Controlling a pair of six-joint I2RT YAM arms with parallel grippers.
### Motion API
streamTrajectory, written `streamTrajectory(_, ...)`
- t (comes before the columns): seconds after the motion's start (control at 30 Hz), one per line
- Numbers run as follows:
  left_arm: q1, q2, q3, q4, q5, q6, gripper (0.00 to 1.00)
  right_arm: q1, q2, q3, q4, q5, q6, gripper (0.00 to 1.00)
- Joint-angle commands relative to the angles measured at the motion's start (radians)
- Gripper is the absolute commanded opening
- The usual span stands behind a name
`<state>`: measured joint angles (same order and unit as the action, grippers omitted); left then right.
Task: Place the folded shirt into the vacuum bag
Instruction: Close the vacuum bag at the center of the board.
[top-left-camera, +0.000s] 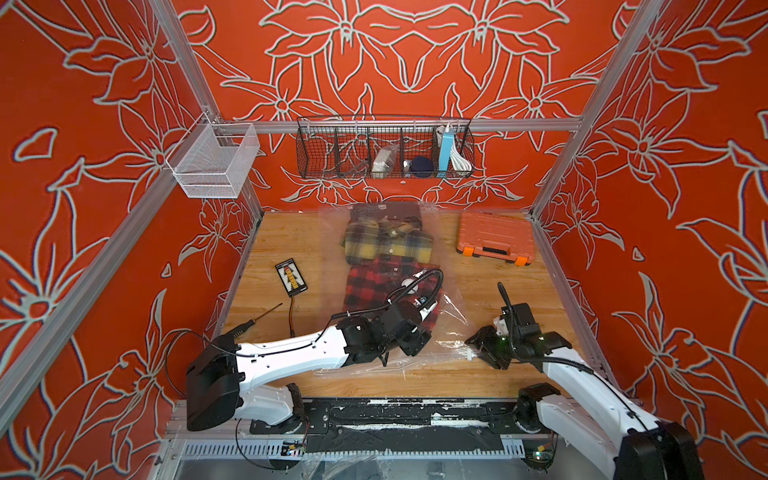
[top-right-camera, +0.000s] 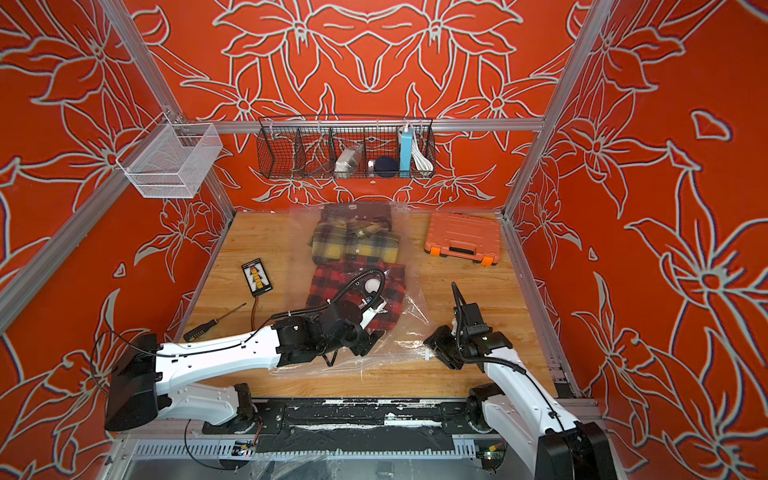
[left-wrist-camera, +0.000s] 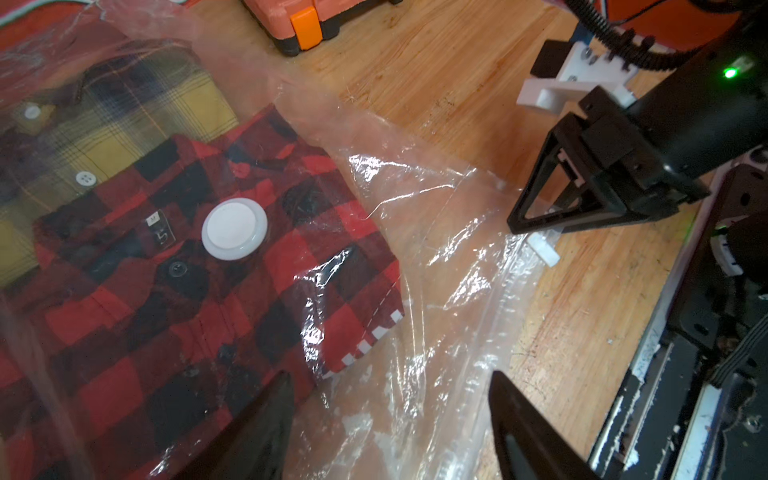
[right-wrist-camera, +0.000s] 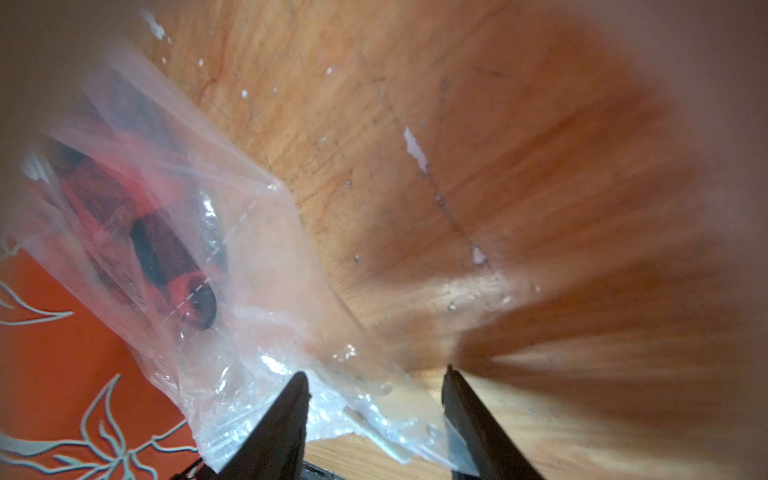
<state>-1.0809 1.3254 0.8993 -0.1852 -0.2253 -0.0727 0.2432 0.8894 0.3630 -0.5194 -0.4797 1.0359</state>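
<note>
The vacuum bag is lying flat on the table, running from 12 o'clock through the centre toward 6 o'clock in both top views; its open end is pointing at 6 o'clock. A yellow plaid shirt is sitting inside toward 12 o'clock; the red plaid shirt is lying folded just in front of it toward 6 o'clock, under the plastic, with the white valve disc resting over it. The left hand is hovering over the near corner of the red shirt, released, its fingers standing wide apart with nothing between them. The right hand is reaching in from 4 o'clock at the bag's near corner; its fingers are standing apart with the crinkled edge lying between them, not clenched on it; a white slider clip is sitting just beside its tip. An orange tool case is sitting at 2 o'clock; a screwdriver is lying at 8 o'clock.
</note>
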Motion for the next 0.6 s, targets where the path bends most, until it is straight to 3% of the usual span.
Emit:
streamTrajectory(0.0,-0.006,-0.020,0.004,0.020,0.022,0.043,0.74,-0.008,-0.009,-0.005,0.055,-0.025,0.043,0.45)
streamTrajectory(0.2,-0.023,-0.036,0.010,-0.008,0.081,0.055,0.74,-0.007,-0.097,0.006,0.024,-0.024,0.091,0.30)
streamTrajectory(0.43,-0.073,-0.019,0.011,-0.020,0.084,0.109,0.76,-0.015,-0.134,0.069,0.008,-0.034,0.118,0.04)
streamTrajectory(0.57,-0.106,0.038,0.042,-0.053,0.060,0.140,0.78,-0.025,-0.098,0.126,0.022,-0.050,0.123,0.00)
